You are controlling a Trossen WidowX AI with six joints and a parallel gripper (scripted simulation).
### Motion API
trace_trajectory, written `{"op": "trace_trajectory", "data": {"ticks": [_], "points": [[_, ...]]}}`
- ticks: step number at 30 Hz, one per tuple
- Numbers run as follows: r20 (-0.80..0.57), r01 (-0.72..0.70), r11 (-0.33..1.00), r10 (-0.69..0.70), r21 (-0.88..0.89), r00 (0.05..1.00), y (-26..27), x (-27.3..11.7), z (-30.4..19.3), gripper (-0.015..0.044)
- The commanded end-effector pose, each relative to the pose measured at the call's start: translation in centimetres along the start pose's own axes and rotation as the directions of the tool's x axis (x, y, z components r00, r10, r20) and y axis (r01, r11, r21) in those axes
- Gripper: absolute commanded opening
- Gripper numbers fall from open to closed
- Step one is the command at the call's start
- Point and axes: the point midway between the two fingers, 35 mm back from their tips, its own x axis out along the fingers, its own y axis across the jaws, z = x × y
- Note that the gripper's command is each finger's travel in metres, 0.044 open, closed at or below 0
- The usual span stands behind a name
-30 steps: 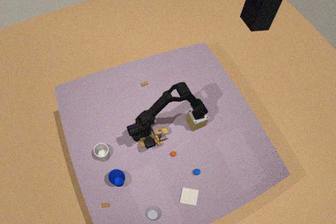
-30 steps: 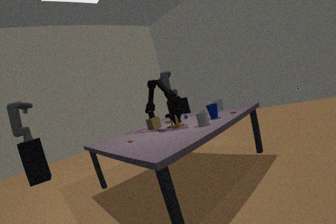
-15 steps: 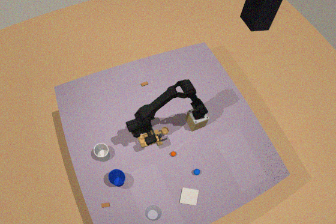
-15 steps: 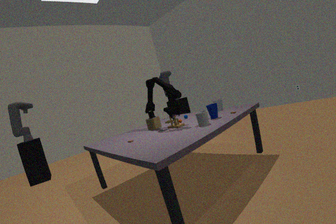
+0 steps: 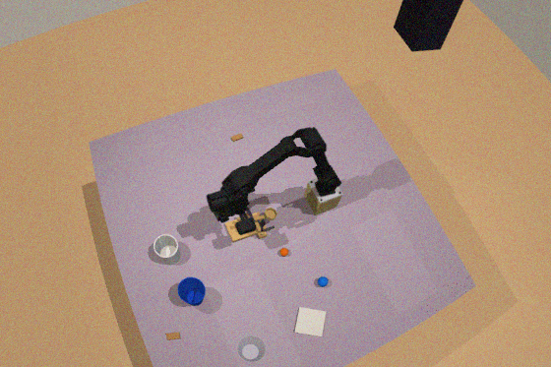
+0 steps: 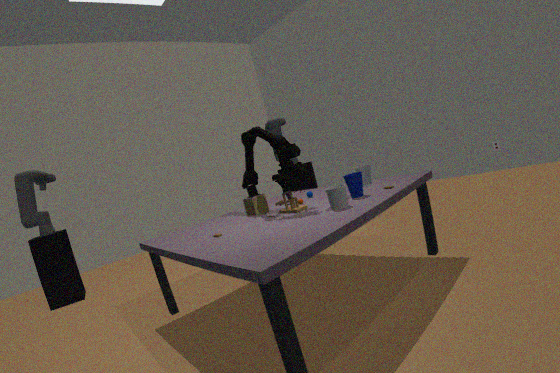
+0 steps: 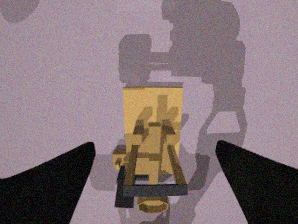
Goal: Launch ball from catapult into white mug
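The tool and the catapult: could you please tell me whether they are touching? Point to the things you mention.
Apart: the wrist view shows the open tool (image 7: 156, 148) with bare table between each finger and the catapult (image 7: 153, 102).

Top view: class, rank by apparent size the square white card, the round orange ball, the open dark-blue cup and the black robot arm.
1. Black robot arm
2. Square white card and open dark-blue cup: too alike to rank
3. Round orange ball

From where I stood, the open gripper (image 7: 156, 148) hung above the catapult (image 5: 235, 230) (image 6: 293, 209) (image 7: 153, 112), whose uprights and dark crossbar blocked the way between its fingers; bare mat-coloured tabletop (image 5: 197, 151) (image 6: 225, 253) (image 7: 50, 75) left room around it, though the orange ball (image 5: 284, 252) (image 6: 300, 201) sat near one side
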Motion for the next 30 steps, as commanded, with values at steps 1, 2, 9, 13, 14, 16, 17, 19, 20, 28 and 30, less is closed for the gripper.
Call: {"op": "trace_trajectory", "data": {"ticks": [1,2,9,13,14,16,17,19,20,28,30], "points": [[-0.034,0.001,1.0,-0.001,0.003,0.999,0.0,3.0,-0.9,0.044],[-0.034,0.001,1.0,-0.001,0.003,0.999,0.0,3.0,-0.9,0.044],[-0.034,0.001,1.0,-0.001,0.003,0.999,0.0,3.5,-0.9,0.044],[-0.034,0.001,1.0,-0.001,0.003,0.999,0.0,4.2,-0.8,0.044],[-0.034,0.001,1.0,-0.001,0.003,0.999,0.0,4.4,-0.8,0.044],[-0.034,0.001,1.0,-0.001,0.003,0.999,0.0,4.7,-0.8,0.044],[-0.034,0.001,1.0,-0.001,0.003,0.999,0.0,4.9,-0.8,0.044],[-0.034,0.001,1.0,-0.001,0.003,0.999,0.0,5.2,-0.9,0.044],[-0.034,0.001,1.0,-0.001,0.003,0.999,0.0,5.3,-0.9,0.044],[-0.034,0.001,1.0,-0.001,0.003,0.999,-0.1,6.6,-0.9,0.044],[-0.034,0.001,1.0,-0.001,0.003,0.999,-0.1,7.0,-1.0,0.044]]}}
